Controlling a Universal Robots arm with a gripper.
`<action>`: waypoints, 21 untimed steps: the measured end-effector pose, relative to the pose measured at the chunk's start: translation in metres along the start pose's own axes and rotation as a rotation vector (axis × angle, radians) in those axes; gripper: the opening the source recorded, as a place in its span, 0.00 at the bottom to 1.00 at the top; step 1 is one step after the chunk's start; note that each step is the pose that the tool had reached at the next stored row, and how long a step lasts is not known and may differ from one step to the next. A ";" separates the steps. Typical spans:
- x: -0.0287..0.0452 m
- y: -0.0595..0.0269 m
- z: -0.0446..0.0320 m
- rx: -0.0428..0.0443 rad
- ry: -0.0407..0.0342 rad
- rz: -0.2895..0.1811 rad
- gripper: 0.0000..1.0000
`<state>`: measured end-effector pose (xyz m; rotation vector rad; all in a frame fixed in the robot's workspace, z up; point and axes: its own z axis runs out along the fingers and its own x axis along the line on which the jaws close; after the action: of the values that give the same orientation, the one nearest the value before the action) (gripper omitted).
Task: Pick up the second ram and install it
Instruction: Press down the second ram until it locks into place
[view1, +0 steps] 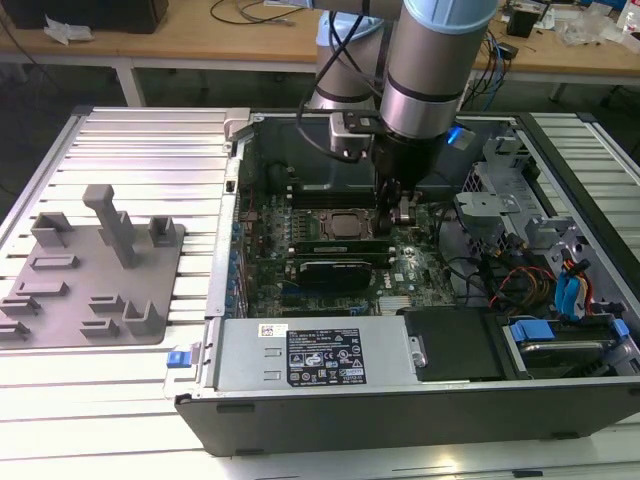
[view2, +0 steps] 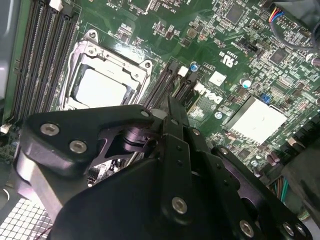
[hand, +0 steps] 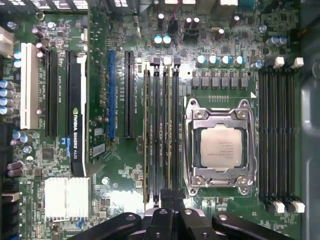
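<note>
In the first wrist view the second ram (hand: 175, 140) shows edge-on as a thin green stick standing in the memory slot second closest to the CPU socket (hand: 218, 145). My gripper (hand: 172, 196) is shut, its black fingers pressed together over one end of that stick. I cannot tell whether they touch it. Another thin stick (hand: 146, 140) stands in the outermost slot of the same bank. In the second wrist view the gripper (view2: 167, 111) hovers just above the slot ends beside the socket (view2: 102, 85). The exterior view has the gripper (view1: 397, 218) low inside the open computer case, next to the socket (view1: 345, 225).
A graphics card (hand: 76, 115) and a silver heatsink (hand: 66, 197) lie beyond the slot bank. A bank of black slots (hand: 277, 135) flanks the socket's other side. A grey fixture (view1: 95, 270) sits at the exterior view's left. The power supply (view1: 310, 355) and drive cages (view1: 520, 230) crowd the case.
</note>
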<state>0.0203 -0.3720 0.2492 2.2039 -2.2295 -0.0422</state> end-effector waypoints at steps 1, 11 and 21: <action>-0.0001 -0.0002 0.0035 0.0000 -0.0001 0.001 0.08; -0.0007 -0.0051 0.0121 0.0001 -0.0002 0.001 0.08; -0.0006 -0.0053 0.0198 0.0001 0.0006 0.001 0.08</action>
<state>0.0251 -0.3712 0.2293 2.2027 -2.2302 -0.0415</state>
